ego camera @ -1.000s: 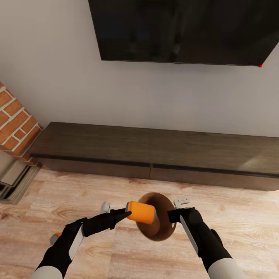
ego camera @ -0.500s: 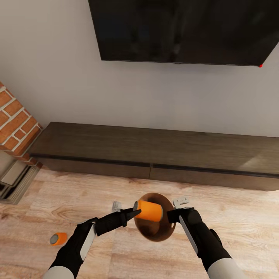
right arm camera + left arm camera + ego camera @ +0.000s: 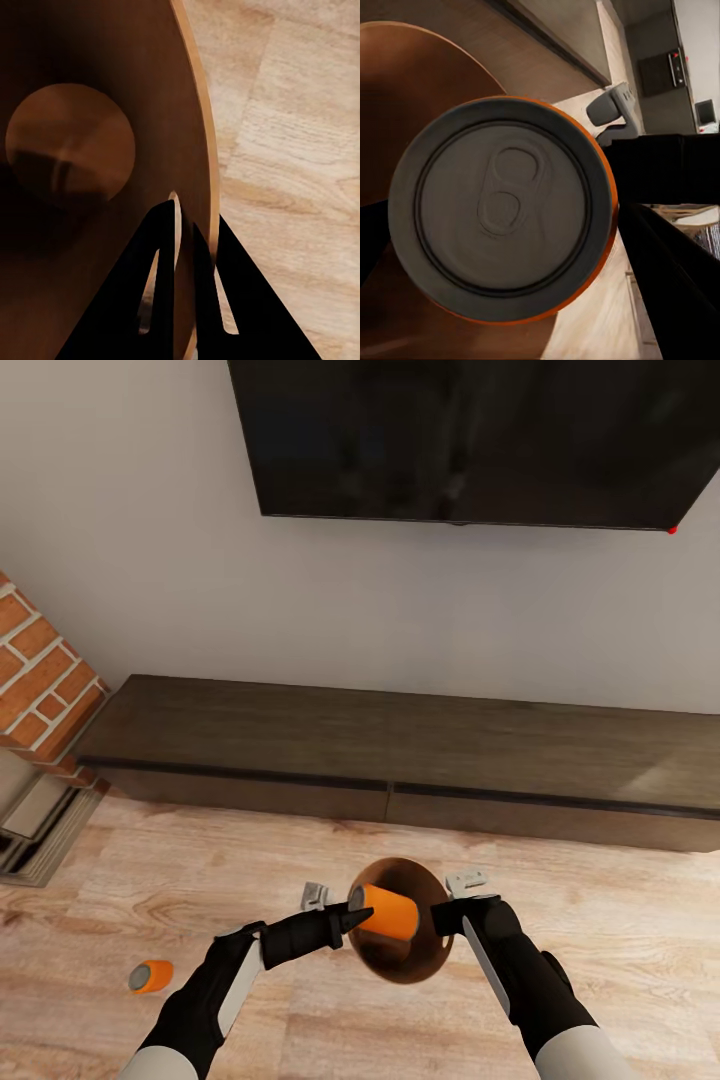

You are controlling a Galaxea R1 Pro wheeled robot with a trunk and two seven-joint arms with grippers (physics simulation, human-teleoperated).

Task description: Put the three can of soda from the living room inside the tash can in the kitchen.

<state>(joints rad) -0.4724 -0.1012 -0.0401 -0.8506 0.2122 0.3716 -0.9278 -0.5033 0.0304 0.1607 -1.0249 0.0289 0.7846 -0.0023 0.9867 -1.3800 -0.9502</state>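
Left pincer (image 3: 352, 916): closed on orange soda can (image 3: 388, 913), over trash can (image 3: 405, 965) mouth. Right pincer (image 3: 178, 247): clamped on bin rim. Step: depositing. Next: release can inside.

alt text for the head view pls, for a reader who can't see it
The left gripper holds an orange soda can sideways over the mouth of a round copper bin, whose rim the right gripper pinches. A second orange can lies on the wood floor beside the left arm; a long dark low cabinet and wall-mounted television stand beyond.
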